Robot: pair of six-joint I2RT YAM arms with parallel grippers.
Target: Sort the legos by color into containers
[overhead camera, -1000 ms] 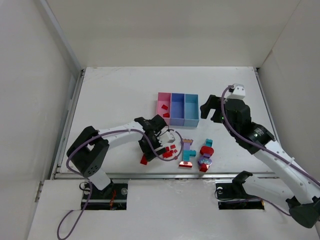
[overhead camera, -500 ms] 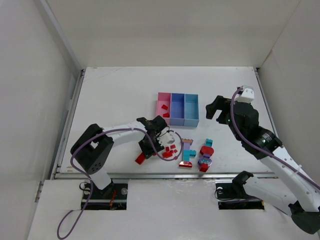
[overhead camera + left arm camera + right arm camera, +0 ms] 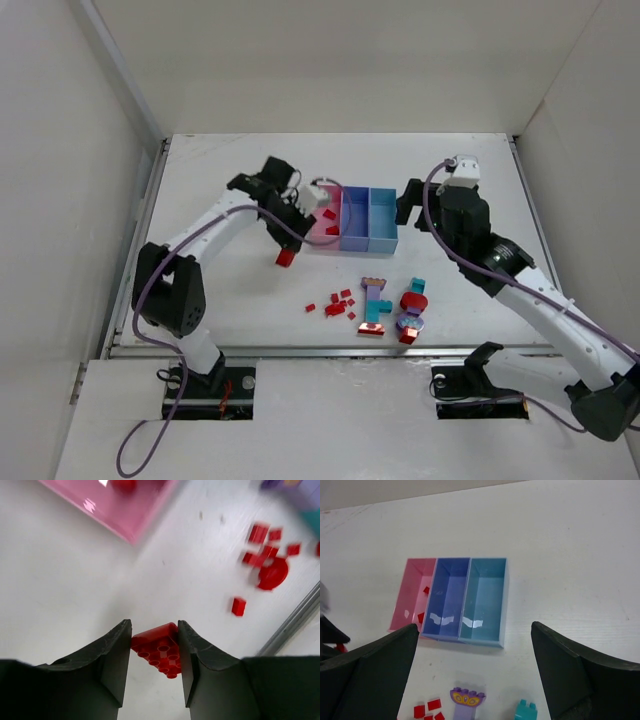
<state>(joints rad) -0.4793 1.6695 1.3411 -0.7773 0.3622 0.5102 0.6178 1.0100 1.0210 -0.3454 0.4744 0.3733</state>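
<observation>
While the left claw (image 3: 154, 626) was clenched on a red brick (image 3: 160, 647), pinching it between both fingers, that brick hung just to the lower left of the pink bin (image 3: 322, 240) in the overhead view, not yet over it. The right claw (image 3: 474, 626) was spread wide and carried nothing, poised just to the right of the row of containers (image 3: 356, 220). The pink bin held only a couple of red pieces (image 3: 426, 590). The purple-blue bin (image 3: 451, 585) and the light blue bin (image 3: 489, 587) showed nothing inside.

I judged the sort barely begun. Red chips (image 3: 338, 303), a teal brick (image 3: 417, 286) and multicolour clumps (image 3: 375, 305) lay at lower centre, and the clumps probably needed pulling apart first.

These lay near the lower edge of the counter (image 3: 220, 180), so there was little margin on that side. Bare counter between the carried brick and the pink bin left an open approach. The side walls (image 3: 100, 150) stood well apart from both arms.
</observation>
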